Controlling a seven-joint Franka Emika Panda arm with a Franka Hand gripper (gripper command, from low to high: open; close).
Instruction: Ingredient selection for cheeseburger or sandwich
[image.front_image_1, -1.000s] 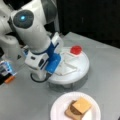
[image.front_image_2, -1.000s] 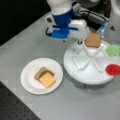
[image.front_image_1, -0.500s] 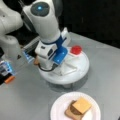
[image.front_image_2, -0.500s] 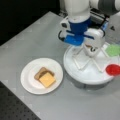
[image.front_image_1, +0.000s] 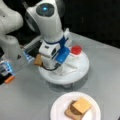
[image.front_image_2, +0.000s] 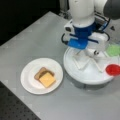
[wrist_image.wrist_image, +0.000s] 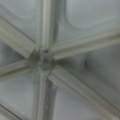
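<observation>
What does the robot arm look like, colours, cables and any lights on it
The arm is glossy white with rounded segments. A dark round cap on its joint carries a small blue light. A blue band and blue block sit at the wrist, and a black cable loops below. The gripper is mostly hidden beneath.

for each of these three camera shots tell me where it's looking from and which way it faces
Front view: high, angled down; arm over the divided tray, white plate with the stack at bottom.
Front view: high, from the opposite side; plate at left, tray at right, arm above.
Wrist view: straight down, close on the tray's dividers; the gripper does not show.
Both front views share plate, tray, arm, red disc.
</observation>
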